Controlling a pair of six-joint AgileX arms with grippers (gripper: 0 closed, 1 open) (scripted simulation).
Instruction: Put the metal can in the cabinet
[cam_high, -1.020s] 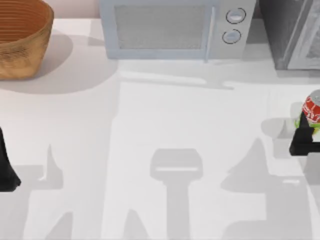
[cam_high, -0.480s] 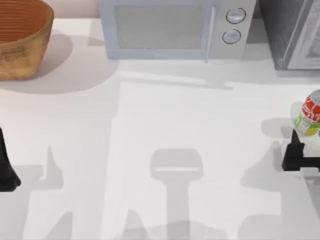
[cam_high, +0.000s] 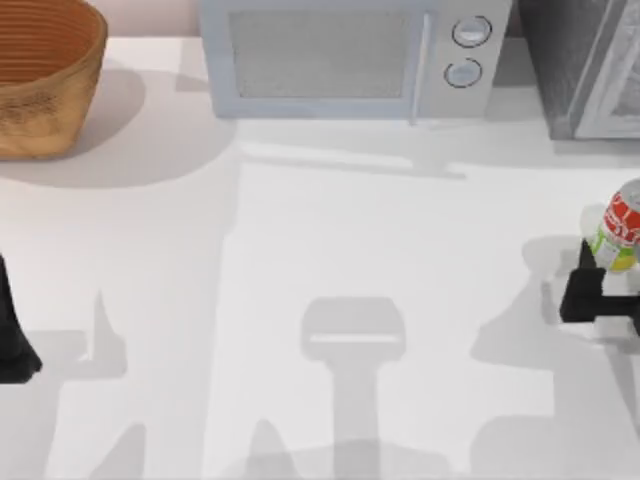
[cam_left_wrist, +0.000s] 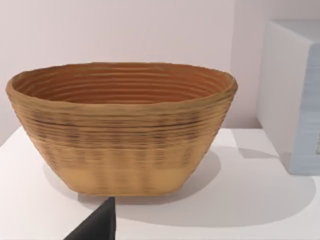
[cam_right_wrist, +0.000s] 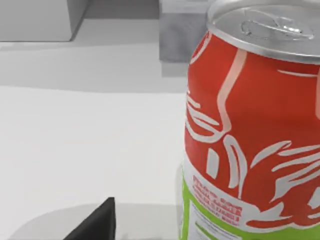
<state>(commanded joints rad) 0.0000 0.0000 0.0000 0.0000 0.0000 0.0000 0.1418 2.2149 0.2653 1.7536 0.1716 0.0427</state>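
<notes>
The can (cam_high: 622, 226) is seen upright on the bench (cam_high: 330, 230) at the right edge of the top view, below the cabinet (cam_high: 585, 65) in the upper right corner. Silver lid, red upper label with white strokes, lime-green band beneath. It is judged light, rigid and smooth, hence slippery; a grip across the mid-wall is advised. The right tool (cam_high: 600, 290) is placed just beside it; whether released or clenched cannot be told. The left tool (cam_high: 12, 335) is parked at lower left, state likewise undetermined.

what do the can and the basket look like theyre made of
The metal can looks like thin metal: shiny silver lid, glossy printed red, white and green wall. The basket looks like woven fibre or wicker, matte tan, ringed with coiled ridges; it could be moulded.
</notes>
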